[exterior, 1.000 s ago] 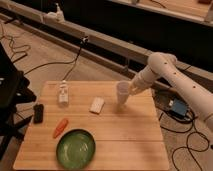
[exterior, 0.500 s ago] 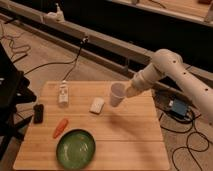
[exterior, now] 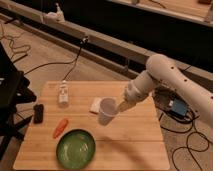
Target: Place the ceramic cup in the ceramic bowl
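Note:
The whitish-grey ceramic cup (exterior: 106,110) hangs tilted above the wooden table (exterior: 135,137), its mouth facing the camera. My gripper (exterior: 121,106) is shut on the cup's right rim, at the end of the white arm (exterior: 160,75) coming in from the right. The glossy green ceramic bowl (exterior: 75,148) sits near the table's front edge, below and to the left of the cup, with nothing in it.
A flat white block (exterior: 95,104) lies just left of the cup. An orange carrot (exterior: 60,128) lies beside the bowl, a small white bottle (exterior: 63,94) and a black object (exterior: 37,113) stand at the left. Cables and a blue box (exterior: 177,107) are on the floor at right.
The arm has carried the cup leftward and toward the front of the table, closer to the bowl, tilting it more.

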You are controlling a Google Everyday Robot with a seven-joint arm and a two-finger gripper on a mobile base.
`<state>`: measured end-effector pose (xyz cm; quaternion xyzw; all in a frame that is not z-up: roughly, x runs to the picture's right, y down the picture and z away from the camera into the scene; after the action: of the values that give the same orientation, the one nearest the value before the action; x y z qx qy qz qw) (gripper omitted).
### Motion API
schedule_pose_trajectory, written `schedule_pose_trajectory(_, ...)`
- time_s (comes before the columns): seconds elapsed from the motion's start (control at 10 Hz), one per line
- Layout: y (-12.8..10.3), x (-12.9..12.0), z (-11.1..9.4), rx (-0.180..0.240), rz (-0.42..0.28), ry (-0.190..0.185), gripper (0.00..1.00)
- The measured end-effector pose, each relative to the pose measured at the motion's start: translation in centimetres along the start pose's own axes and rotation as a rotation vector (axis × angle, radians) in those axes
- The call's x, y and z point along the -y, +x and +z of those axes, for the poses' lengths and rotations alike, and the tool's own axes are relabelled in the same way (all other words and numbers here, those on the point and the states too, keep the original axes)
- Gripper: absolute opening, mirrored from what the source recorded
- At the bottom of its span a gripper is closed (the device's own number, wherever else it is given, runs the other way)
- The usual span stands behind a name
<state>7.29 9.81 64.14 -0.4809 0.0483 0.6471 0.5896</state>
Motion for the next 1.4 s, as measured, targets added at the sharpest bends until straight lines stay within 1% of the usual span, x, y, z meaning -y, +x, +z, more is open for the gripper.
schedule_pose_trajectory(0.1, 0.3, 0.0, 0.0, -0.004, -0.005, -0.001, 0.00)
schedule_pose_trajectory(0.4, 0.2, -0.2, 0.1, -0.005, -0.007, -0.001, 0.00)
schedule_pose_trajectory(0.6, 0.3, -0.2, 0.2, -0.006, -0.011, 0.006, 0.00)
schedule_pose_trajectory(0.7, 0.4, -0.7, 0.4, -0.005, -0.033, 0.016, 0.00)
schedule_pose_trajectory(0.9, 0.8, -2.7, 1.2, -0.011, -0.099, 0.027, 0.00)
schedule_pose_trajectory(1.1, 1.8, -4.8, 2.1, -0.023, -0.170, 0.042, 0.00)
schedule_pose_trajectory(1.2, 2.6, -5.8, 3.0, -0.036, -0.213, 0.062, 0.00)
schedule_pose_trajectory(1.4, 4.5, -7.9, 5.7, -0.082, -0.291, 0.083, 0.00)
